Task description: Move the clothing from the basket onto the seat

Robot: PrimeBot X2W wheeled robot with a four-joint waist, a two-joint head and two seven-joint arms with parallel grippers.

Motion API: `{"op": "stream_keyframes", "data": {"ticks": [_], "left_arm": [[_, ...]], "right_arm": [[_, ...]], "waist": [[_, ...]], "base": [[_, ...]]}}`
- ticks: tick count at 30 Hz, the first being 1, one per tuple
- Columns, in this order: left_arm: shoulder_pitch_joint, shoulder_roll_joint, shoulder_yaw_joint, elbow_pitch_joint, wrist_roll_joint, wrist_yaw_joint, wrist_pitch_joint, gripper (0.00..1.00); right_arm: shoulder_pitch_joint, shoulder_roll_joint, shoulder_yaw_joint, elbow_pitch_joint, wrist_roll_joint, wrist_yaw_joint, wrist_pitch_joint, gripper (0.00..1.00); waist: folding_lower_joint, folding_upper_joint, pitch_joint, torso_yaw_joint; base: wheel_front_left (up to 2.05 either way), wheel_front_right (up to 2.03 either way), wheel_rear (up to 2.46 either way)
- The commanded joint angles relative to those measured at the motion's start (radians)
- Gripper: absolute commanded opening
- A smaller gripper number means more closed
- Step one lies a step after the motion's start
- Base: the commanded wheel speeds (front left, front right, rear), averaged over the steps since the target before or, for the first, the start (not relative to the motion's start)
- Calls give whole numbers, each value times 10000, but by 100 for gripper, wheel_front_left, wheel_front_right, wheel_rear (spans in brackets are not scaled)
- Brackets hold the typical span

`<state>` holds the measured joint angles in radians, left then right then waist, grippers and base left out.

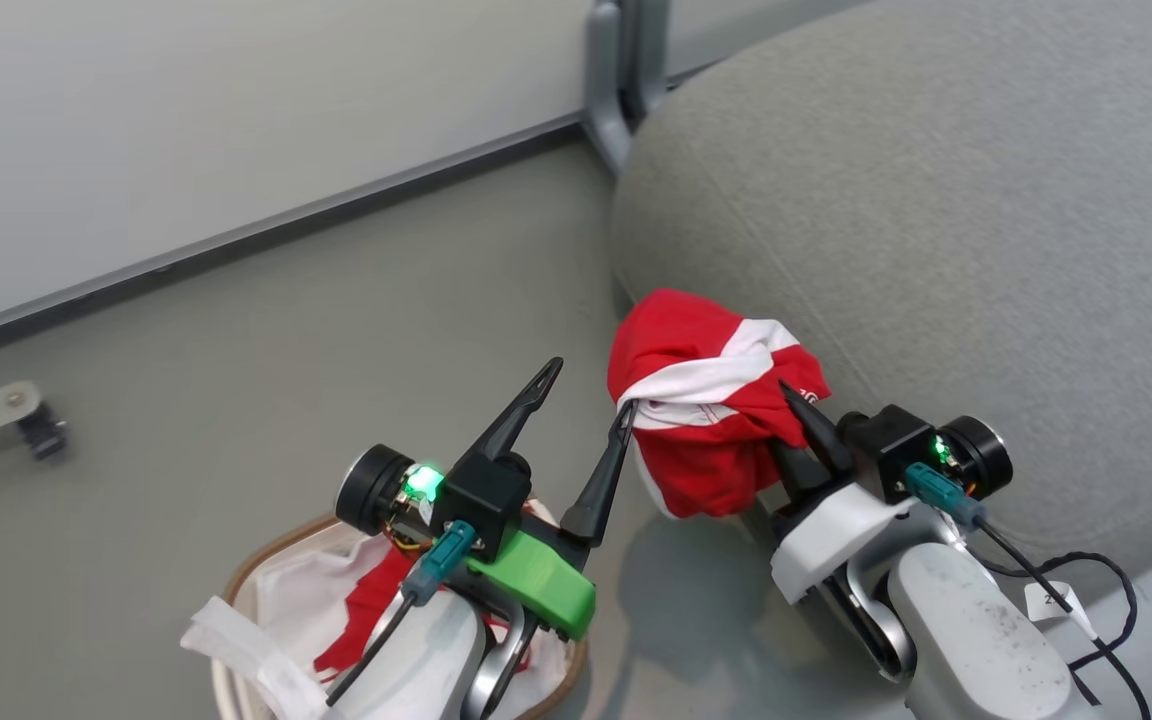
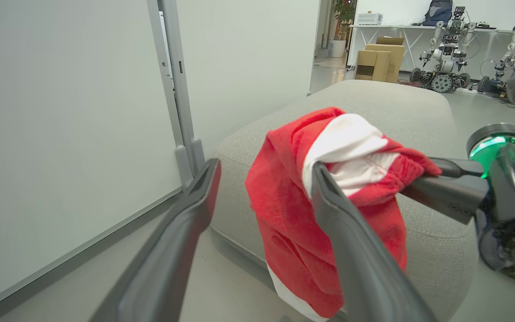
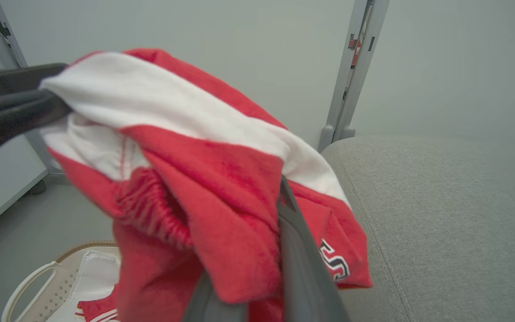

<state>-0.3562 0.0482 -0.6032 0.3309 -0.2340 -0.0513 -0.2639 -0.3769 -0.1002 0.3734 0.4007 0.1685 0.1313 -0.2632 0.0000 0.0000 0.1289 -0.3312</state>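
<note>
The clothing [image 1: 696,400], a red garment with white bands, hangs bunched in the air at the front edge of the grey seat [image 1: 936,230]. My right gripper [image 1: 794,405] is shut on its right side. My left gripper [image 1: 591,388] stands open just left of it, its right fingertip touching the white band. The left wrist view shows the clothing [image 2: 284,197] between my open fingers [image 2: 195,214] and the right gripper [image 2: 423,179]. Red cloth [image 3: 221,214] drapes over my right fingers [image 3: 300,255]. The basket [image 1: 236,585] sits below my left arm, with another red piece [image 1: 366,600] on its white liner.
A pale wall panel with a grey metal post [image 1: 616,90] runs behind the seat. A metal bracket with a caster [image 1: 11,420] lies on the floor at far left. Other robots [image 2: 445,58] and cardboard boxes [image 2: 376,62] stand far beyond the seat.
</note>
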Motion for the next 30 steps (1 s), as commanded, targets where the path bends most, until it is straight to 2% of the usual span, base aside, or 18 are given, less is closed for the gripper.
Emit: {"op": "stream_keyframes", "data": {"ticks": [1,7,12,21,30], "left_arm": [[-46,55,45,55,89,-49,-9,100],[-218,60,35,269,281,-176,-9,100],[-511,60,72,529,539,-274,-9,100],[-1302,184,179,762,986,-541,-9,100],[-1944,348,153,693,1310,-625,-9,100]], "right_arm": [[157,79,-142,-120,13,-10,-22,0],[-51,-60,-929,-185,-275,-10,-22,0],[-1112,-716,-1728,182,-782,-10,-21,0],[-3924,-1726,-3922,2020,-1349,-10,-22,0],[-6016,-2097,-6168,4239,-2060,-12,-21,0]], "waist": [[0,0,537,-1067],[0,0,992,-1376],[0,0,1723,-1271],[0,0,3449,-443],[0,0,4809,498]], "base": [[0,0,0],[0,0,0],[0,0,0],[0,0,0],[0,0,0]]}}
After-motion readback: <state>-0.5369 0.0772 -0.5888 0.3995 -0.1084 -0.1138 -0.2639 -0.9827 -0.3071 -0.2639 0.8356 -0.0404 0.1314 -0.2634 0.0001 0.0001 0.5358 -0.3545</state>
